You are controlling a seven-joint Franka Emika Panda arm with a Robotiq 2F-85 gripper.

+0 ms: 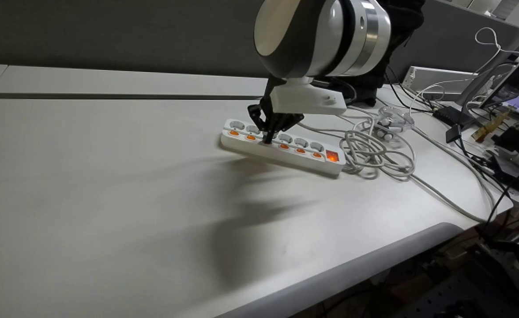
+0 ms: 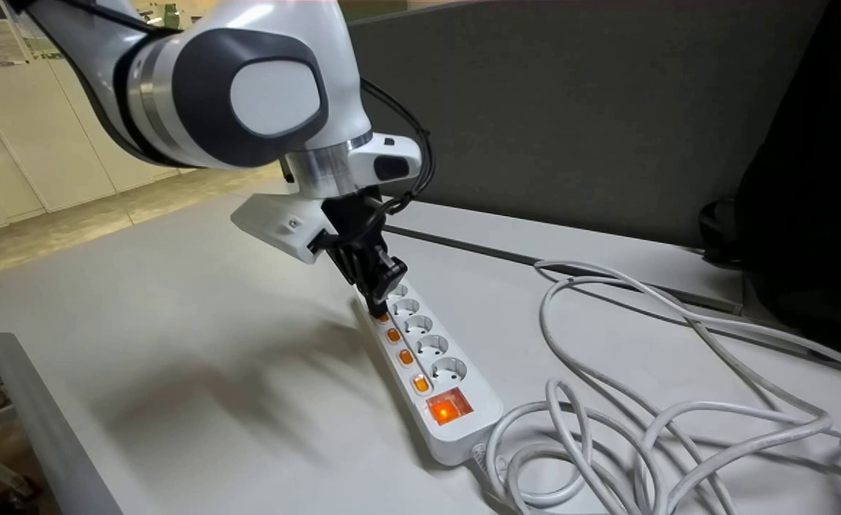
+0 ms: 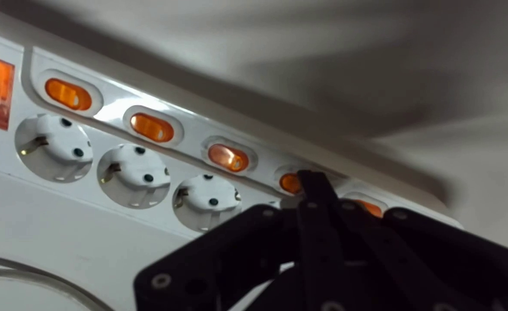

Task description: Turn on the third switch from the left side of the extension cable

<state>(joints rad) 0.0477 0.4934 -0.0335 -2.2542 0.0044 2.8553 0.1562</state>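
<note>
Your tool [image 3: 313,177], pressed together, stands at the third rocker switch [image 3: 289,183] from the left of the power strip [image 1: 286,157] on the worktop [image 1: 87,198]. Contact unconfirmed; off-centre pressure could skid the strip or miss.

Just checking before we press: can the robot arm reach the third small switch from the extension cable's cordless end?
Probably yes: the closed fingers sit right at that switch, partly covering it in the wrist view, with nothing visible blocking them. Contact isn't certain.
</note>
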